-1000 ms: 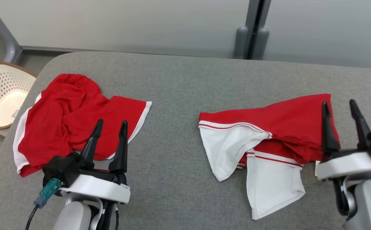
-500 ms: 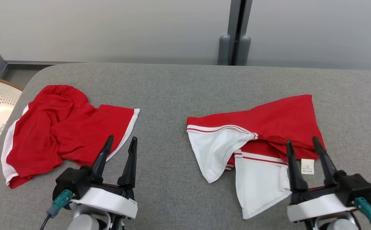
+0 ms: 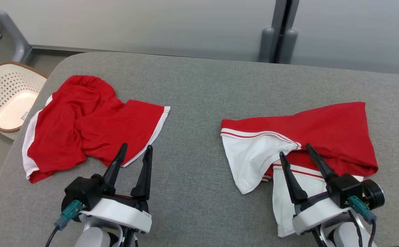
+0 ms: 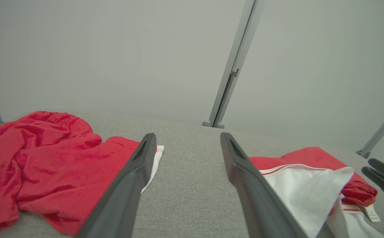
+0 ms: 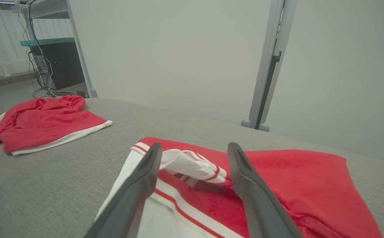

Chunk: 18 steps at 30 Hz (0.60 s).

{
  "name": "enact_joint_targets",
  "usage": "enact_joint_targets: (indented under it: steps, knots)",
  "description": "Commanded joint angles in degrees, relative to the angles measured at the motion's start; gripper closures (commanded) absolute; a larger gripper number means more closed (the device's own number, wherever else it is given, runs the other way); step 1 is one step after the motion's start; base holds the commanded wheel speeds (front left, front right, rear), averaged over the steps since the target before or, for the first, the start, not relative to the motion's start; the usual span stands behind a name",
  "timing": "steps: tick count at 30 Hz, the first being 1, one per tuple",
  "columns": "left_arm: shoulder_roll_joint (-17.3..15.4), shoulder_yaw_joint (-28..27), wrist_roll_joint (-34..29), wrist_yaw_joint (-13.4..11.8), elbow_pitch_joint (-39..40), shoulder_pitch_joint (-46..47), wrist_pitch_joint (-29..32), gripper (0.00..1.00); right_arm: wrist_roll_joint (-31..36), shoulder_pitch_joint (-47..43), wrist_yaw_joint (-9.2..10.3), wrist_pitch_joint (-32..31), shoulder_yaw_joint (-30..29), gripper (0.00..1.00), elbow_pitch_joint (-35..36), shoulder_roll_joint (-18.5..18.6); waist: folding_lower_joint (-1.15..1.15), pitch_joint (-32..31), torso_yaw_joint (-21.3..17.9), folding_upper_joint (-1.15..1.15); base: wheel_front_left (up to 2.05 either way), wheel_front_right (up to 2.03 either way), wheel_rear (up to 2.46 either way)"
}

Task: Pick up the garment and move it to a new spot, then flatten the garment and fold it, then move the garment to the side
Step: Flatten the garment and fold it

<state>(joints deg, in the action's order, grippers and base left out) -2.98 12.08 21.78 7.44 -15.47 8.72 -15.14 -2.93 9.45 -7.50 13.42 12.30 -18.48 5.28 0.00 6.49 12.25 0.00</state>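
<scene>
In the head view, your left gripper [image 3: 136, 146] hung over the near left of the grey table [image 3: 199, 79], its fingers spread moderately and holding nothing, with the tips just beside the near hem of the red garment [image 3: 89, 127]. That garment lay rumpled on the left side, close to the pale basket [image 3: 0, 89] beyond the table's edge. Your right gripper [image 3: 295, 150] stood over the near part of the red-and-white garment [image 3: 323, 127] on the right. It was parted about as wide and likewise empty, and I could not tell whether its tips touched the cloth. In the left wrist view, the left gripper [image 4: 188, 135] framed bare table between the two pieces, the red garment [image 4: 46, 158] to its left and the red-and-white garment [image 4: 311, 178] to its right. In the right wrist view, the right gripper [image 5: 194, 145] straddled a bunched white sleeve with red stripes, and the red body of the red-and-white garment [image 5: 294, 178] spread away to the right. By my reading, the task had hardly begun. Both pieces were creased and doubled over themselves, and neither was lifted, smoothed or folded. You had all of it left to do: the pick-up and move, the flattening, the fold and the shift to the side. The right gripper's place suggested the red-and-white piece was your target.
</scene>
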Motion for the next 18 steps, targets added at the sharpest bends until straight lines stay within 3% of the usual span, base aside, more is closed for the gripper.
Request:
enact_joint_targets:
  steps: [1,10,11,12,18]
  knots:
    - [-0.2,-0.1,0.4,0.1,-0.1,0.8,0.0,0.00,-0.2,1.4,0.01,-0.1,0.5,0.00,-0.4,0.3,0.00,1.0,1.2,0.00,0.00,0.00,0.00]
    - [-0.1,0.4,1.0,0.1,-0.7,1.9,0.0,0.00,-1.2,5.6,0.02,-4.2,1.4,0.00,-4.6,2.3,0.00,3.1,4.7,0.00,0.00,0.00,0.00]
    - [0.0,0.4,1.2,0.1,-0.8,2.1,0.0,0.00,-1.6,5.8,0.02,-4.9,1.6,0.46,-5.2,2.4,0.00,3.1,4.9,0.00,0.00,0.00,0.00]
    - [0.0,0.5,1.3,0.1,-0.8,2.2,0.0,0.00,-2.0,6.1,0.02,-5.3,1.9,1.00,-5.6,2.4,0.00,3.2,5.1,0.00,0.00,0.00,0.00]
    - [0.0,0.4,1.6,0.1,-1.1,1.9,0.0,0.00,-4.5,7.4,0.02,-6.1,2.3,1.00,-5.1,2.9,0.00,2.9,5.8,0.00,0.00,0.00,0.00]
